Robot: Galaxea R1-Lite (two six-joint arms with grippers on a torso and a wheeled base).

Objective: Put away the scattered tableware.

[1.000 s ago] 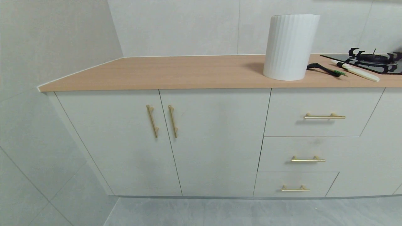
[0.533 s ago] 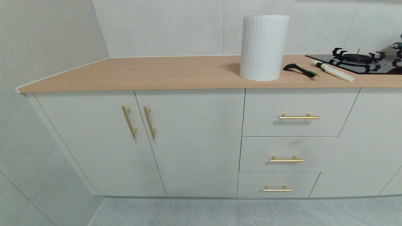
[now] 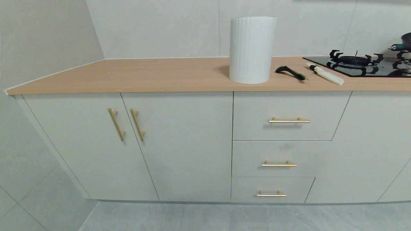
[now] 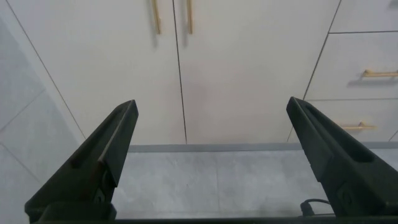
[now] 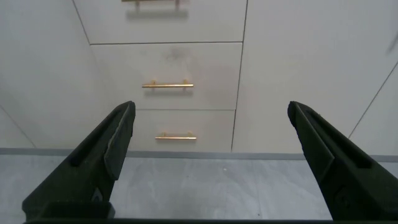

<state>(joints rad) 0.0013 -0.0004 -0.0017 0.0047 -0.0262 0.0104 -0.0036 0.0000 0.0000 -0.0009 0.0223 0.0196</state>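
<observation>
a black tool (image 3: 290, 72) and white utensil (image 3: 325, 73) are laid right of the ribbed holder (image 3: 251, 49) on the table (image 3: 144, 75); the fingers of left gripper (image 4: 211, 107) and right gripper (image 5: 211, 109) are spread wide, empty.

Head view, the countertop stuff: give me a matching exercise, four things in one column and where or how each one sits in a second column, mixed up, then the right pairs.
Things
1. ribbed container
2. black-handled tool
3. cream utensil
4. burner grate

Places or states
A. lying on the countertop, closest to the hob
B. standing upright, white
C. sitting on the black glass hob
D. lying between the container and the cream utensil

Pairs: 1-B, 2-D, 3-A, 4-C.
</observation>
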